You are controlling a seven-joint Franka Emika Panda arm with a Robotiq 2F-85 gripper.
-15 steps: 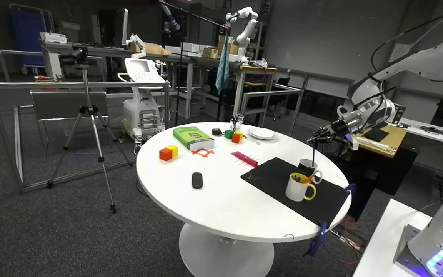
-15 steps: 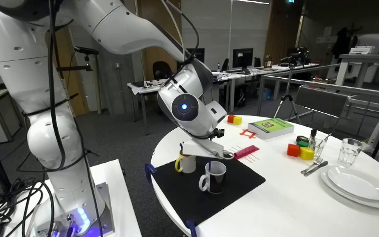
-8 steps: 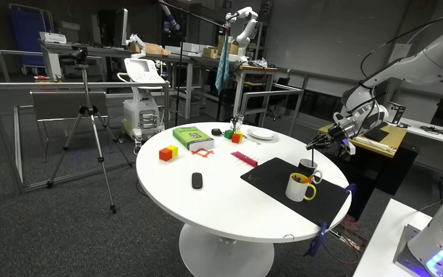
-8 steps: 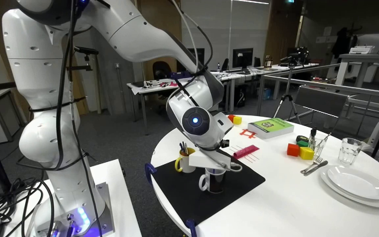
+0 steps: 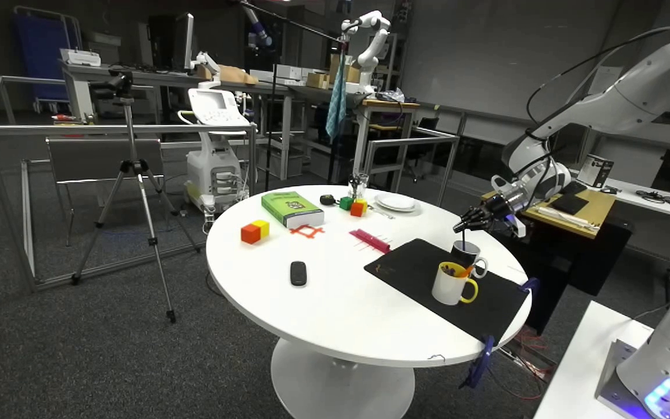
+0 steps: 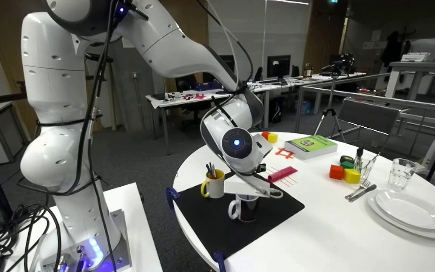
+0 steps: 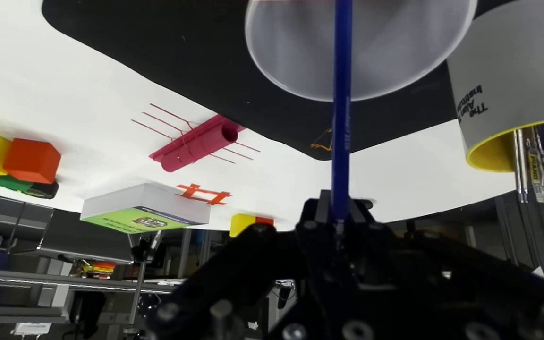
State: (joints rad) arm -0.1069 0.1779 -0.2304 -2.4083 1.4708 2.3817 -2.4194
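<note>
My gripper (image 7: 339,203) is shut on a slim blue pencil (image 7: 342,104), gripped near its top end and pointing downward. In the wrist view the pencil crosses the mouth of a black-and-white mug (image 7: 291,56); its lower tip is out of sight. An exterior view has the gripper (image 5: 459,228) just above that mug (image 5: 466,254), with the pencil (image 5: 463,240) reaching down to its opening. Beside it stands a white mug with yellow inside (image 6: 216,187), holding several pens. In an exterior view the hand's white casing (image 6: 246,186) hides the fingers and the black-and-white mug's rim.
Both mugs stand on a black mat (image 6: 217,230) fixed by blue clamps (image 5: 488,349) at the table edge. A pink roll (image 5: 371,240), green book (image 5: 292,208), coloured blocks (image 6: 336,172), plates (image 6: 410,211) and a glass (image 6: 401,173) lie around the white table.
My gripper has come lower and shifted sideways over the black-and-white mug, bringing the pencil down with it. The grip has stayed shut. Both mugs have kept their places.
</note>
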